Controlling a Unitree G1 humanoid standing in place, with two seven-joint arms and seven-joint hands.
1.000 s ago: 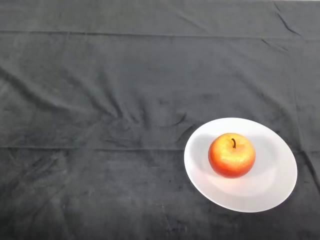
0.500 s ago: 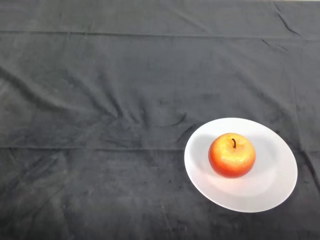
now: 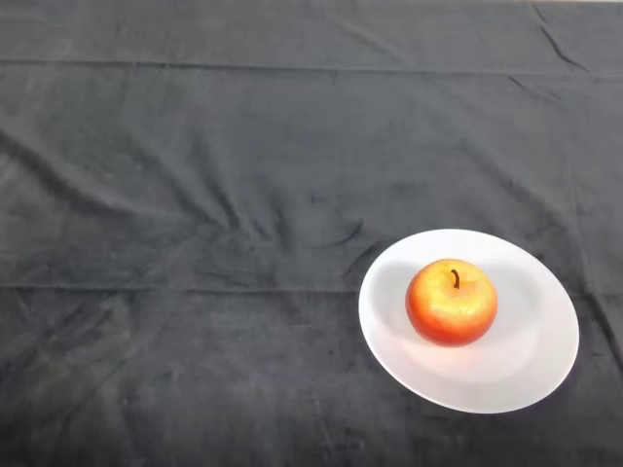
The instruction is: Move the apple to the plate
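Since the apple (image 3: 451,302) sits upright on the white plate (image 3: 531,375), a bit left of the plate's middle with its stem pointing up, the job looks done to me. The plate rests on the dark cloth (image 3: 195,195), which is wrinkled on the side away from the plate. No part of the robot shows, so I cannot tell how its hand is. The best thing now, I think, is to leave the apple alone and not bump the plate.
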